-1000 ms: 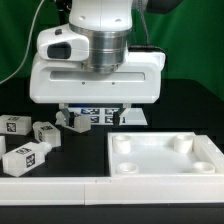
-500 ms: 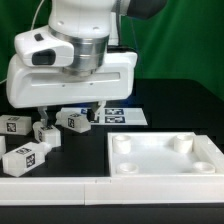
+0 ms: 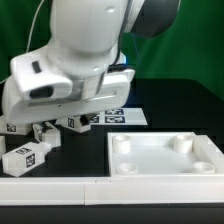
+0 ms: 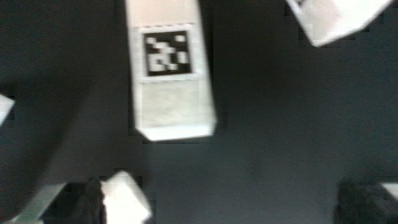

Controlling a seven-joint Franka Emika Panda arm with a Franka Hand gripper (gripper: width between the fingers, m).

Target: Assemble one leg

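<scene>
Several white legs with black-and-white tags lie on the black table at the exterior view's left: one at the front (image 3: pixel 28 157), one behind it (image 3: pixel 46 131) and one further back (image 3: pixel 78 122). My gripper (image 3: pixel 62 123) hangs low over the two rear legs, its white hand hiding part of them. In the wrist view a leg (image 4: pixel 173 80) lies lengthwise ahead of the gripper (image 4: pixel 222 205), tag facing up. The dark fingers (image 4: pixel 68 203) stand wide apart with nothing between them. A white piece (image 4: pixel 121 198) shows beside one finger; I cannot tell if they touch.
The large white tray-like piece with round corner sockets (image 3: pixel 165 172) lies at the front right of the exterior view. The marker board (image 3: pixel 127 116) lies behind it. A white strip (image 3: pixel 50 188) runs along the front edge. Another white part (image 4: pixel 338 18) shows at the wrist view's edge.
The arm has swung toward the exterior view's left and tilted, and the hand has come down over the rear legs. The legs and the tray-like piece have not moved.
</scene>
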